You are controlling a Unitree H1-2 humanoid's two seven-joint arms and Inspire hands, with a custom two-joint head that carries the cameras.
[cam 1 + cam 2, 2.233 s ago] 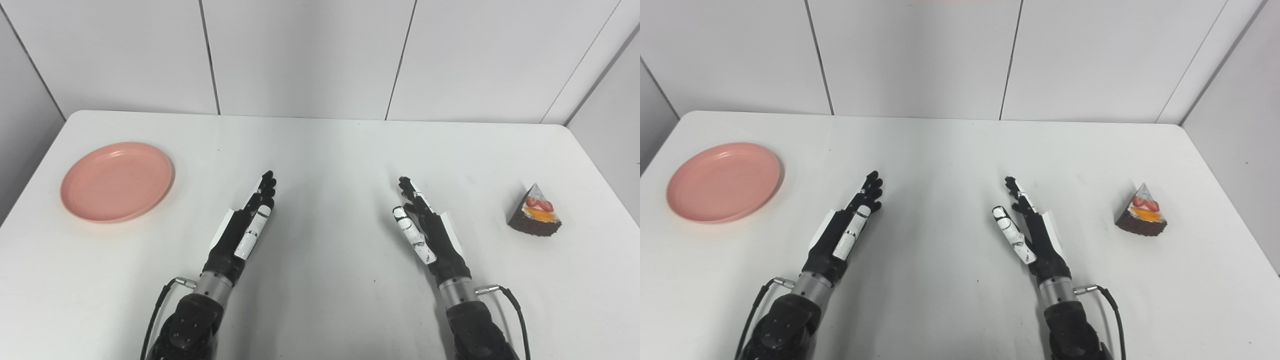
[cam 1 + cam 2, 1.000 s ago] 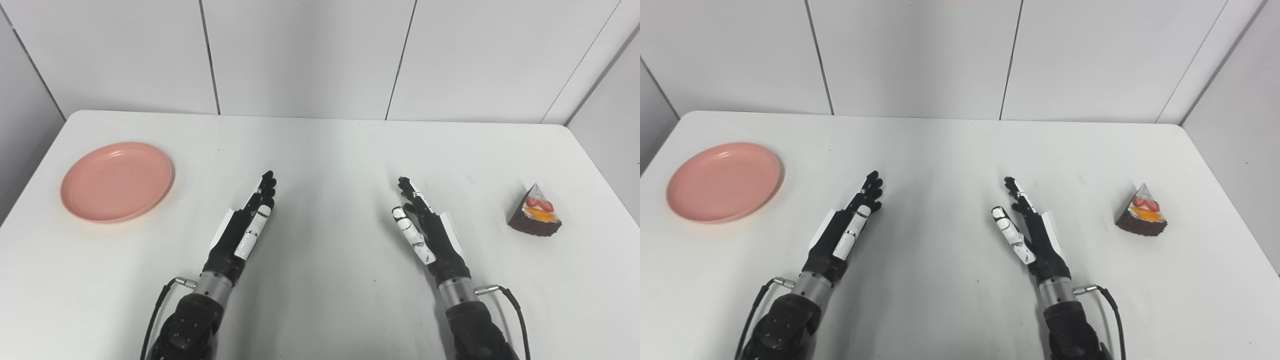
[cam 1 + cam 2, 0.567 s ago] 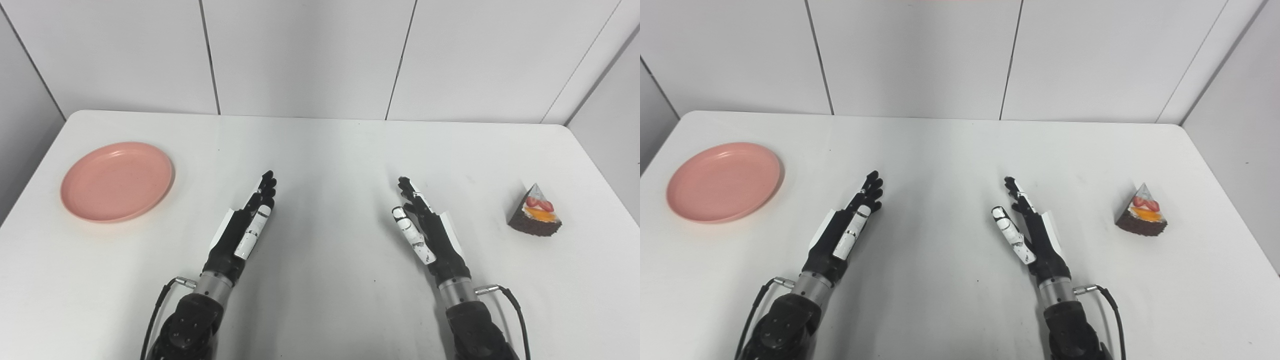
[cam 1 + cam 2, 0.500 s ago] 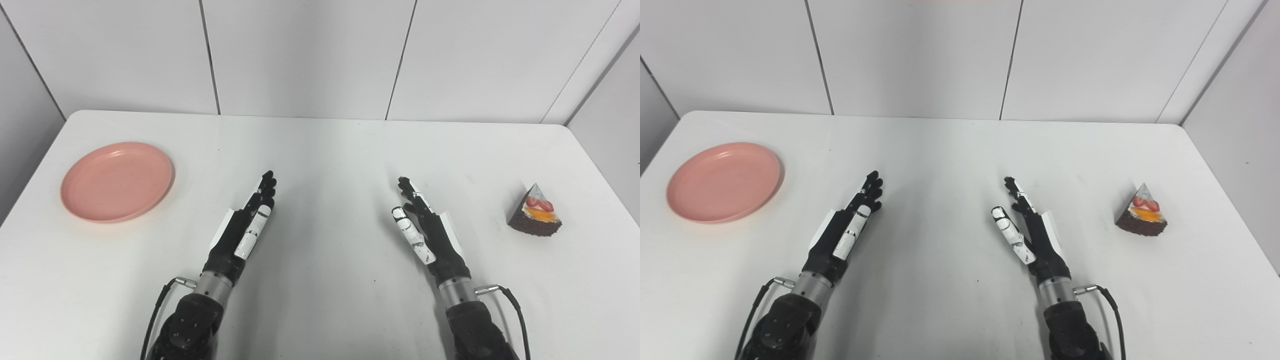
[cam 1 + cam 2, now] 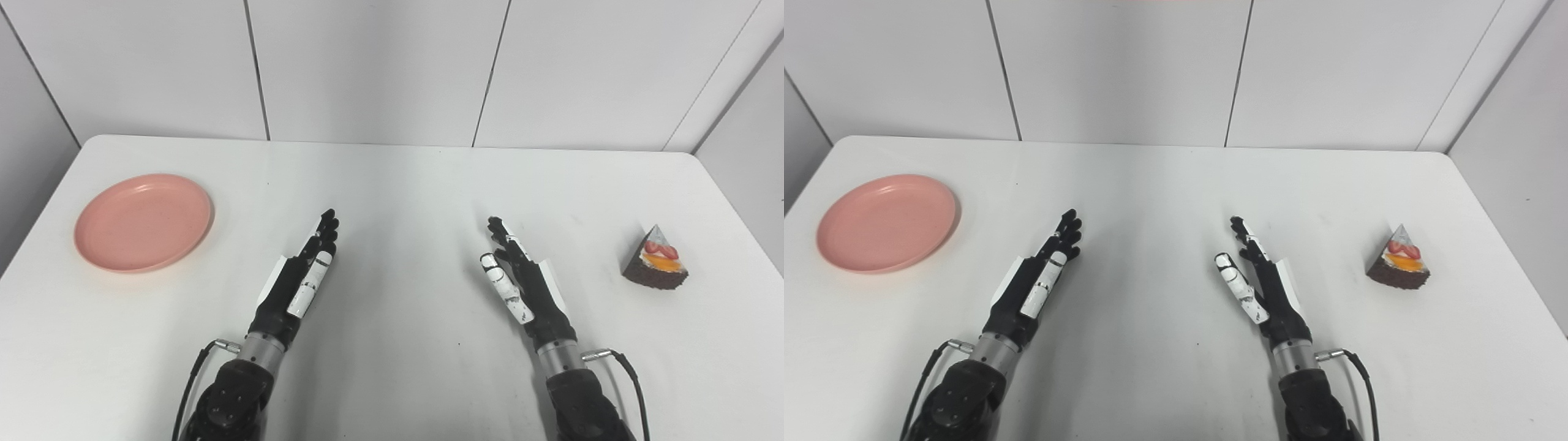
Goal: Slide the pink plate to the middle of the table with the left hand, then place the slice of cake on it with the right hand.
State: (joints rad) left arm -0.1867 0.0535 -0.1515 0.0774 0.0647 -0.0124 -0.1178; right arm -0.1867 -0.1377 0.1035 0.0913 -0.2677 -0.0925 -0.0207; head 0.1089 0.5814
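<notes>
White panelled walls back a white table (image 5: 392, 184). From the left eye, the left hand (image 5: 297, 278) lies empty with fingers extended (edge-on, so their spread is hard to judge); the round pink plastic plate (image 5: 144, 222) sits well apart to its left, slightly farther away.

From the right eye, the right hand (image 5: 1262, 282) is likewise empty, its fingers outstretched, with the wedge-shaped chocolate cake slice topped with fruit (image 5: 1399, 266) well to its right.

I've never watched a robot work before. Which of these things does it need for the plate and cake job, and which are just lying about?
Needed:
pink plate, far left
slice of cake, far right
left hand, open
right hand, open

Just lying about:
nothing; only the white table beneath
</notes>
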